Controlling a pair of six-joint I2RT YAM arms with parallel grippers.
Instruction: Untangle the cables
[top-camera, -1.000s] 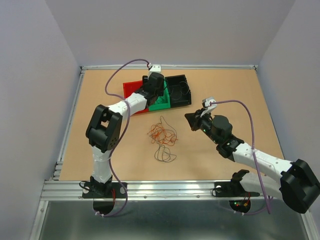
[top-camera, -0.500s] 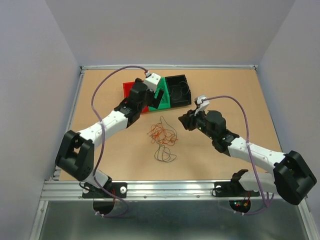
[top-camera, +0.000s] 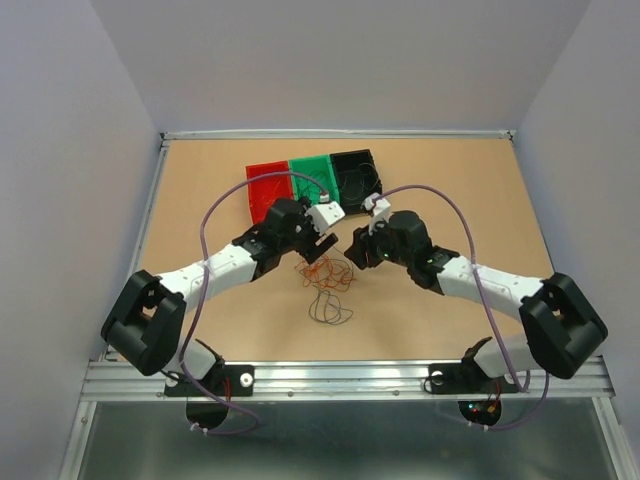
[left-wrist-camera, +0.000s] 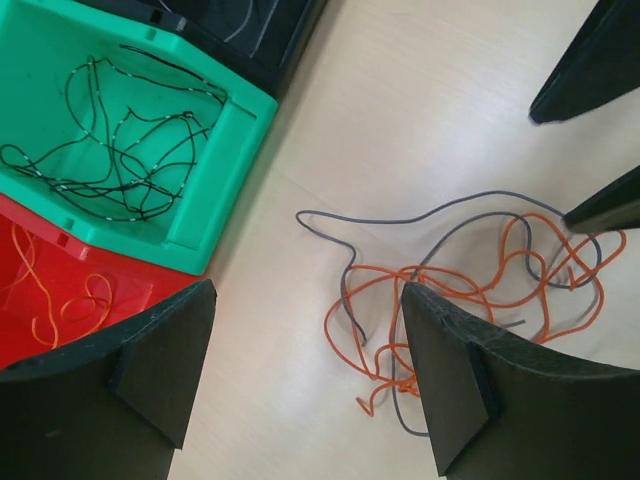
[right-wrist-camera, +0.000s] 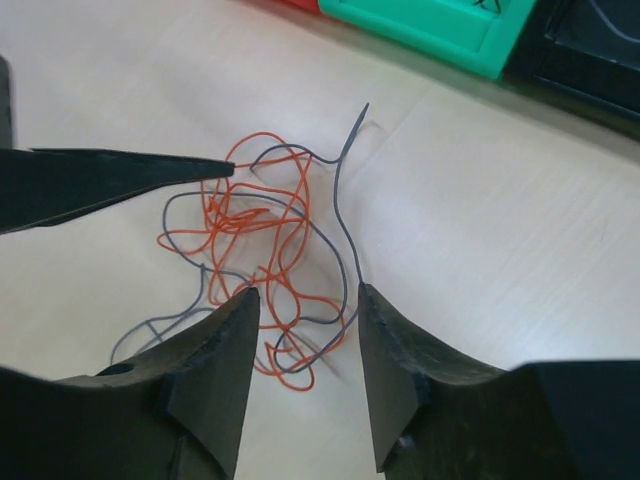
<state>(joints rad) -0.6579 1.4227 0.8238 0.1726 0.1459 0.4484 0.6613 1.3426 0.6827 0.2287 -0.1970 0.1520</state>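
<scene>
Cables (top-camera: 325, 268) form one tangle between two hands (top-camera: 324, 240) (top-camera: 353, 250), near three bins (top-camera: 262, 172) (top-camera: 310, 163) (top-camera: 352, 157).

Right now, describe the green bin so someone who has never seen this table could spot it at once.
On the far side of the tan table, three bins sit in a row. The green bin is the middle one, between the red bin and the black bin. It holds thin black wires, whereas the red one holds orange wire.

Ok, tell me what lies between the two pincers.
The tangled cables, orange and grey, lie between the left pincer and the right pincer. Both wrist views show this.
</scene>
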